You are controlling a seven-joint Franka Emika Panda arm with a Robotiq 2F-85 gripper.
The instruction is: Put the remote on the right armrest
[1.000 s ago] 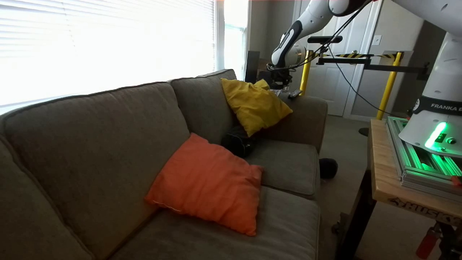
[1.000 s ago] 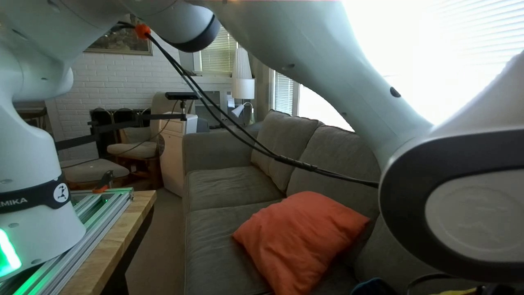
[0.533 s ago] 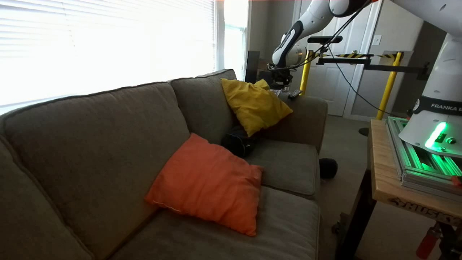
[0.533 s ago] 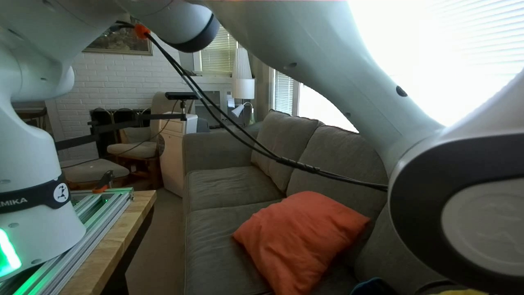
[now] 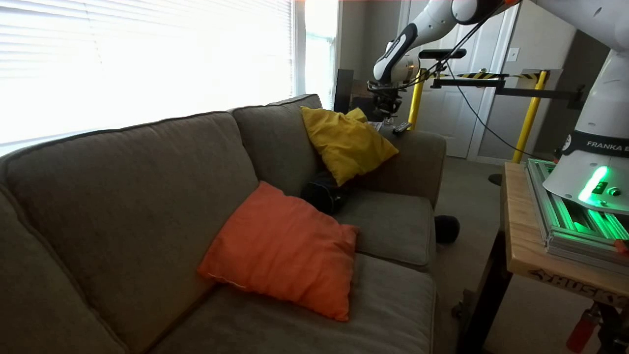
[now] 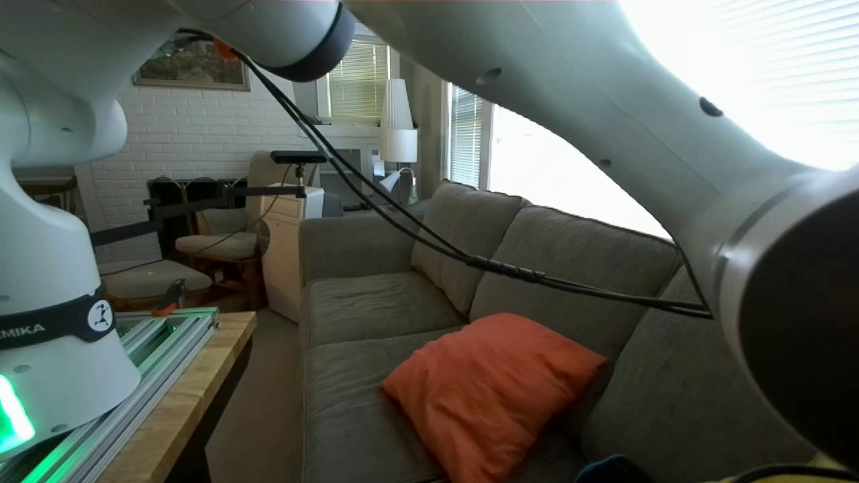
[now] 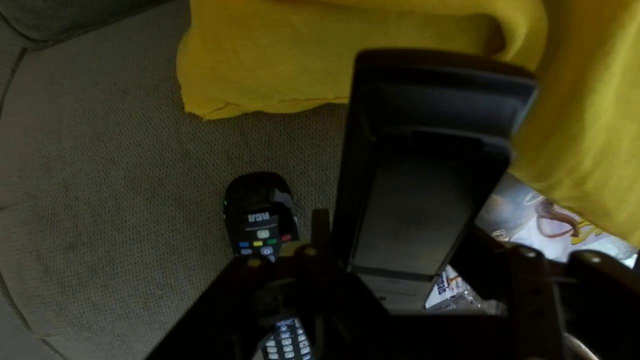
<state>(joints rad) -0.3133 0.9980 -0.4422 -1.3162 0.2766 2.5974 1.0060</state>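
Observation:
The remote (image 7: 420, 200), a nearly black oblong handset with a greyish panel, is between my gripper's (image 7: 400, 265) dark fingers in the wrist view, close to the camera and tilted. The fingers appear to touch both its sides. The right armrest (image 5: 417, 152), grey-brown and padded, lies below my gripper (image 5: 388, 110) at the far end of the sofa in an exterior view, and its cloth (image 7: 115, 190) shows in the wrist view. My gripper is slightly above it. In the exterior views the held remote cannot be made out.
Another remote (image 7: 260, 225) with coloured buttons lies on the armrest, beside my fingers. A yellow cushion (image 5: 349, 145) leans against the armrest. A printed packet (image 7: 555, 220) lies by the cushion. An orange cushion (image 5: 285, 246) lies on the seat. Yellow posts (image 5: 417, 98) stand behind.
My gripper has moved slightly to the right in an exterior view; in both exterior views the arm has shifted a little. The cushions and the remote on the armrest have not moved.

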